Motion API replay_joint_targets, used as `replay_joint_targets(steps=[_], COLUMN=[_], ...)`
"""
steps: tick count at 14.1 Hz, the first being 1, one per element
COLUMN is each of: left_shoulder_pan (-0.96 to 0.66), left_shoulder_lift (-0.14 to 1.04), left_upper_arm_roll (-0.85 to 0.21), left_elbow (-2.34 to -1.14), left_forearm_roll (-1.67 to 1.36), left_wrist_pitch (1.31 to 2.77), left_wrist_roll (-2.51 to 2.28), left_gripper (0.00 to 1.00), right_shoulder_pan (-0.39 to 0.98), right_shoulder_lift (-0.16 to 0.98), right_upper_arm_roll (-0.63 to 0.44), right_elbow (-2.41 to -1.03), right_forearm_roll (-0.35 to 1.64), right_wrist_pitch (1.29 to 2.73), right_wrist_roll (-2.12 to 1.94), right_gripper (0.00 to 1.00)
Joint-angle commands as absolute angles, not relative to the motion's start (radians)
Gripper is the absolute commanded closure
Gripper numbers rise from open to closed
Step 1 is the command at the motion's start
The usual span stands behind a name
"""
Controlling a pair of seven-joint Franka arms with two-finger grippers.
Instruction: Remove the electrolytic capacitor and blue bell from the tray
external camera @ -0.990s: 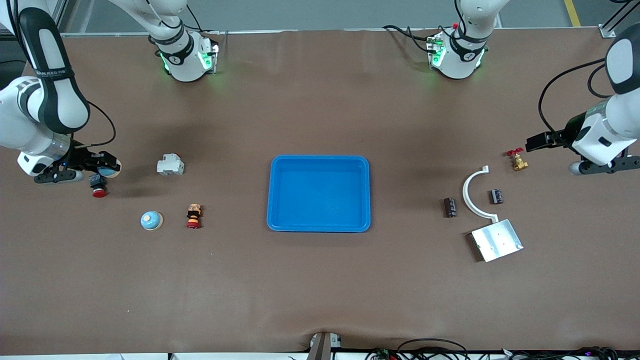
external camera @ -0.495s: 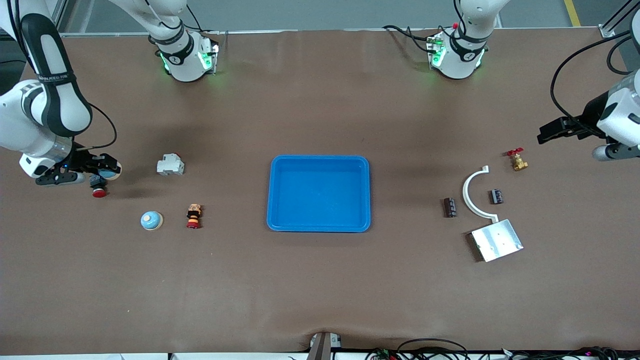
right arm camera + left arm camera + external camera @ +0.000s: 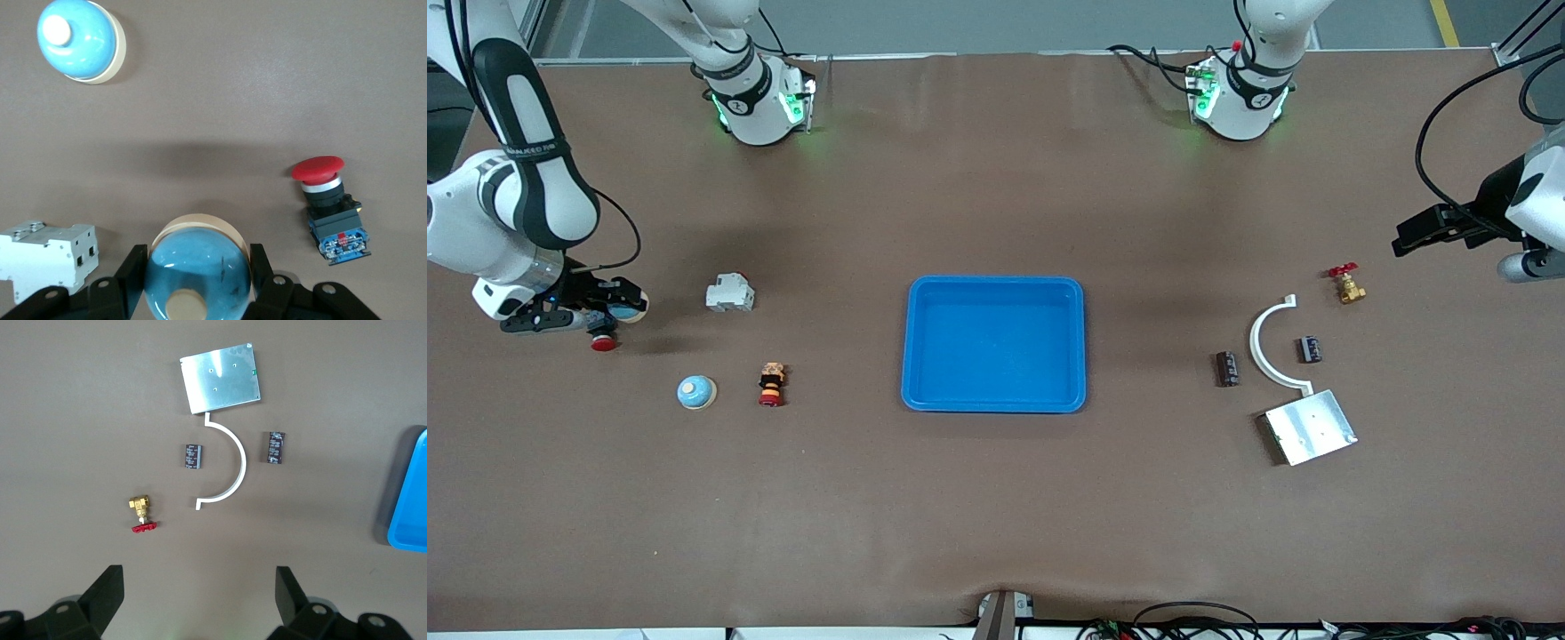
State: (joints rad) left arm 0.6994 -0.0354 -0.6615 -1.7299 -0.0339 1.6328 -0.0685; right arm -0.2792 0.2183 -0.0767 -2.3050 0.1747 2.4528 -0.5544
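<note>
Blue bell [image 3: 198, 267] between right tool [image 3: 197, 283] fingers (off the tray [image 3: 994, 344])

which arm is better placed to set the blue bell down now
Right. The right end effector is shut on the blue bell near the right arm's end of the table, clear of the tray. The left end effector hangs open, holding nothing.

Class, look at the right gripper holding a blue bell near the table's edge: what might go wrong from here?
1. The right gripper pinches the rounded blue dome bell with its fingers; it may slip.
2. Setting it down could knock the red mushroom push-button close by.
3. The second blue bell could crowd a careless placement.
</note>
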Motion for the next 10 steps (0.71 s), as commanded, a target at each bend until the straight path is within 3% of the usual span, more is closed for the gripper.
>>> replay_joint_targets(steps=[1,10], left_shoulder_pan=[0.707,0.707], left_shoulder_lift=[-0.032,-0.028], left_upper_arm_roll=[-0.667,-0.667], left_elbow=[-1.715,-1.715], left_forearm_roll=[-0.040,-0.041], left_wrist_pitch=[1.621,1.621], left_wrist_roll=[-0.052,-0.052], left_gripper=[0.00,0.00], right_shoulder_pan=[-0.296,-0.296], right_shoulder_lift=[0.216,0.239], right_upper_arm_roll=[-0.064,-0.063], right_elbow=[-2.319,-2.362], right_forearm_roll=[0.201,0.201], right_wrist_pitch=[2.471,2.566], right_wrist_roll=[-0.581,-0.583], right_gripper=[1.00,1.00])
